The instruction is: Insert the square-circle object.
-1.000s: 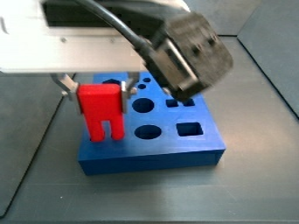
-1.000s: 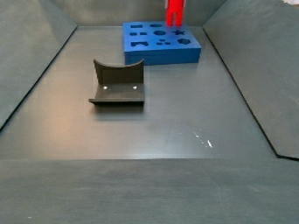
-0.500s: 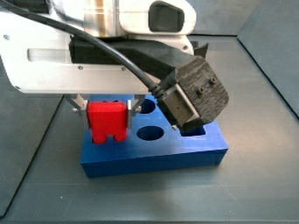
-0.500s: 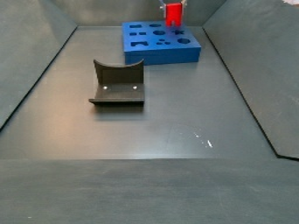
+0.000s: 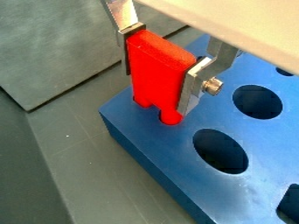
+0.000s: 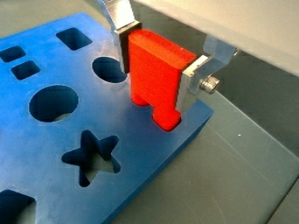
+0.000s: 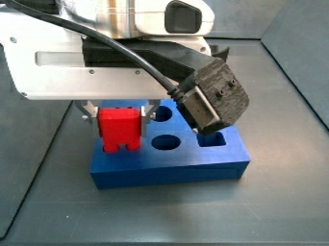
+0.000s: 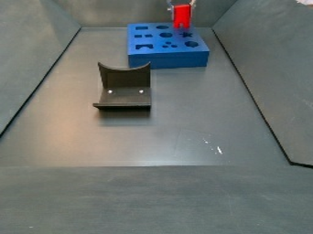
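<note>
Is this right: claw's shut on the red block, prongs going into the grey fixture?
Not quite. The claw is shut on the red block, but its prongs are entering the blue board, as both wrist views show. The fixture stands apart on the floor in a side view.

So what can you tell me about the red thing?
The square-circle object is a bright red, smooth plastic-looking block with short prongs pointing down. It stands upright, clamped on two sides by the pincer, whose silver fingers press its sides. Its prongs meet the blue board near one corner, looking partly sunk in.
</note>
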